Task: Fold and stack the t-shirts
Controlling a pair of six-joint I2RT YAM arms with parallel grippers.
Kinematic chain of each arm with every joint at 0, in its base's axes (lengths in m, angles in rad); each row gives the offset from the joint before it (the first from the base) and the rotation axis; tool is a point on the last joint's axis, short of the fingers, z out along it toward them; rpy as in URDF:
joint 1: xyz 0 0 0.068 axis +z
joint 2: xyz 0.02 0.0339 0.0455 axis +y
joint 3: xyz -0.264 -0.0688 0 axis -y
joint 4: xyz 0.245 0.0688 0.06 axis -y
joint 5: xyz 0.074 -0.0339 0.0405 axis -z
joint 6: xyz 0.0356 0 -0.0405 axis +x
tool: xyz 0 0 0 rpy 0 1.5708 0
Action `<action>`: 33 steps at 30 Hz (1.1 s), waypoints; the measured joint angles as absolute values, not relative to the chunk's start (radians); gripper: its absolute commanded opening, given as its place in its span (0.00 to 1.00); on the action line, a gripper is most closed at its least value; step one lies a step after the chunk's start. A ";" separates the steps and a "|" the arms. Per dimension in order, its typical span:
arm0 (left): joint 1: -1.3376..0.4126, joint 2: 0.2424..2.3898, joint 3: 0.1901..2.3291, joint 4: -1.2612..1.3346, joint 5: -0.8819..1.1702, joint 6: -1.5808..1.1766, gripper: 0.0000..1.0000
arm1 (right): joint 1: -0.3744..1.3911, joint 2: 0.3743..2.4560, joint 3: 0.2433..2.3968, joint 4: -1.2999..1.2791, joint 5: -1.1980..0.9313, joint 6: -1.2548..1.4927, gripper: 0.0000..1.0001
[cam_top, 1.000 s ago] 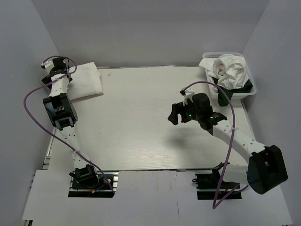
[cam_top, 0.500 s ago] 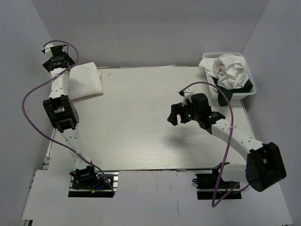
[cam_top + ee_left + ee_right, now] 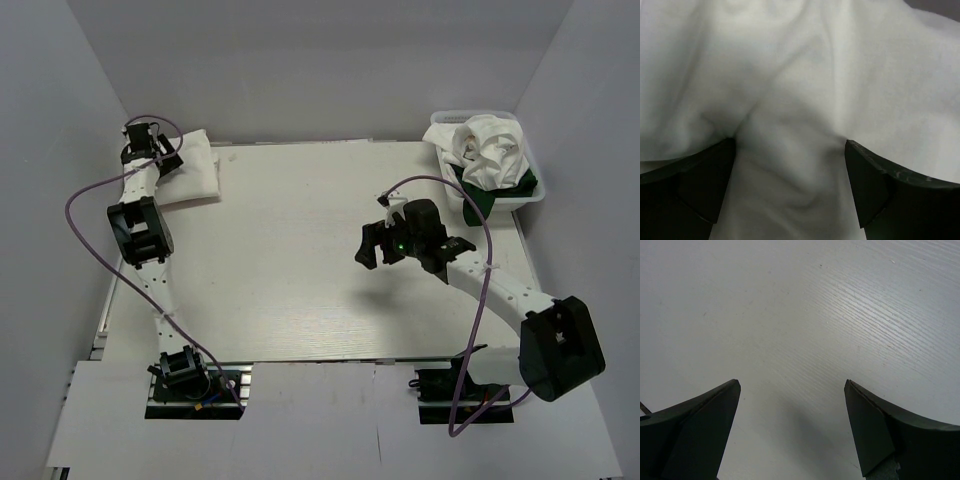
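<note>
Pale wood-grain table (image 3: 320, 270), white plastic basket (image 3: 512, 204) at its far right corner

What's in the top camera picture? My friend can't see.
The left gripper hangs open at a folded white t-shirt in the far-left corner of the table. The right gripper is open over its middle, and a basket far right holds crumpled white and green shirts.
</note>
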State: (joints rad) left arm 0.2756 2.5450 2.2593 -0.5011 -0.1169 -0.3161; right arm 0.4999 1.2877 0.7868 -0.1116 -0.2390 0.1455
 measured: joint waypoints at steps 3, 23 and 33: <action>0.282 2.555 2.261 -0.479 -0.013 -0.282 1.00 | 0.501 1.288 0.787 -0.112 -0.241 0.145 0.90; 0.231 2.519 2.264 -0.479 0.067 -0.120 1.00 | 0.509 1.297 0.790 -0.109 -0.231 0.133 0.90; 0.133 1.777 1.682 -0.321 0.221 -0.391 1.00 | 0.511 1.230 0.783 -0.001 -0.124 0.263 0.90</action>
State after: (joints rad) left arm 0.1329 1.7775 1.6817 -0.3214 0.2211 -0.3908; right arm 0.5106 1.2297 0.7826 -0.0013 -0.1238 0.2630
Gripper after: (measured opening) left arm 0.994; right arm 0.904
